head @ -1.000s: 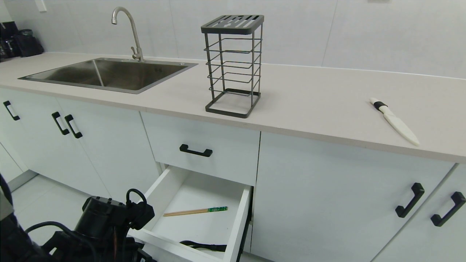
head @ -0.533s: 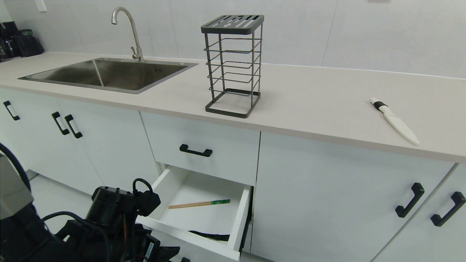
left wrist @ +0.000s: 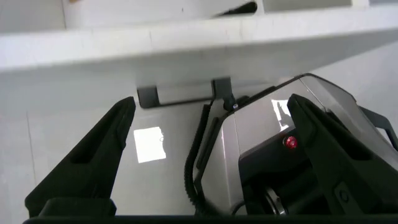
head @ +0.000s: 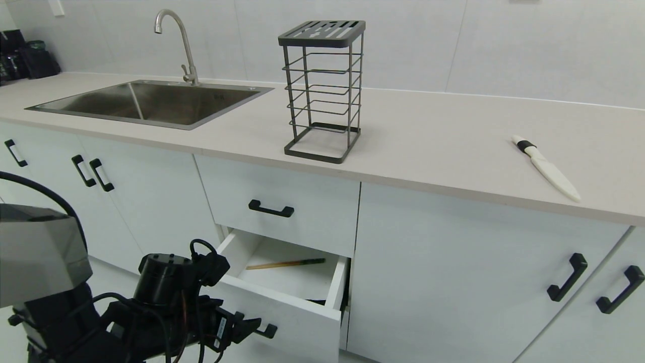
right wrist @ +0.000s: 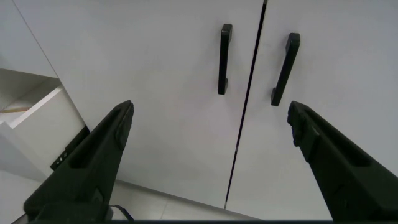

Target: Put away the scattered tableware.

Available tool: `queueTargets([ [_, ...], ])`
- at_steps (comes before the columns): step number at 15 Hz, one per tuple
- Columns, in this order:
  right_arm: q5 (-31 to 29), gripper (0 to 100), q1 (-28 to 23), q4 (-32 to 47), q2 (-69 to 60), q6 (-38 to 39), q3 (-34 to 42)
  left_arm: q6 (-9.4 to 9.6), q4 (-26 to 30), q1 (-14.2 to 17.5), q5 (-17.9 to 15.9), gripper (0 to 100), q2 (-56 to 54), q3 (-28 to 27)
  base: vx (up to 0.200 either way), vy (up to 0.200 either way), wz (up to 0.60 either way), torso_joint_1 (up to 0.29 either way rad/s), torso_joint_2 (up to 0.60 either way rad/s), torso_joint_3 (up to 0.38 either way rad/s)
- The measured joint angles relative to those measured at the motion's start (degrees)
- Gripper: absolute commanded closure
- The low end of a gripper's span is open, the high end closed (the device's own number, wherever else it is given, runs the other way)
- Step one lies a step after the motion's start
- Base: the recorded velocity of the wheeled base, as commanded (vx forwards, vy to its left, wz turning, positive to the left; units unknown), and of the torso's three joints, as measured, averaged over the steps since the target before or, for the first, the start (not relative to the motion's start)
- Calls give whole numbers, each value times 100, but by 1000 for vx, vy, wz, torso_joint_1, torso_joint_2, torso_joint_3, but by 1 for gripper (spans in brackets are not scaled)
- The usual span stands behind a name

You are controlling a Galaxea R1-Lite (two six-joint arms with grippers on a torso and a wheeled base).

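Observation:
A pair of wooden chopsticks (head: pixel 285 263) lies inside the half-open lower drawer (head: pixel 282 307). A white knife (head: pixel 546 168) with a black band lies on the countertop at the right. My left gripper (head: pixel 248 325) sits low against the drawer front beside its black handle (head: pixel 267 330). In the left wrist view the left gripper (left wrist: pixel 211 107) is open, with the handle (left wrist: pixel 184 94) between and beyond its fingers. My right gripper (right wrist: pixel 208 119) is open, facing white cabinet doors with nothing between its fingers. The drawer's corner (right wrist: pixel 38 115) and a chopstick tip (right wrist: pixel 12 109) show at that view's edge.
A black wire rack (head: pixel 323 91) stands on the countertop (head: pixel 428 146) above the drawers. A steel sink (head: pixel 151 102) with a tap (head: pixel 175 43) is at the left. The closed upper drawer (head: pixel 272 207) sits over the open one. Two black door handles (right wrist: pixel 255 59) face the right gripper.
The lower drawer has slid inward, from wide open to about half open, with the chopsticks riding along. My left arm has moved forward with the drawer front.

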Motion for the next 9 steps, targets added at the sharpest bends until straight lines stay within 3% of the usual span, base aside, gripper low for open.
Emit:
queueTargets([
  [4,0,0,-1,2,0,2,0,-24,-605,2,4,0,333,-11,0,0,0,0,0,0],
  [9,0,0,0,2,0,2,0,-104,-642,16,6,0,524,-199,0,0,0,0,0,0],
])
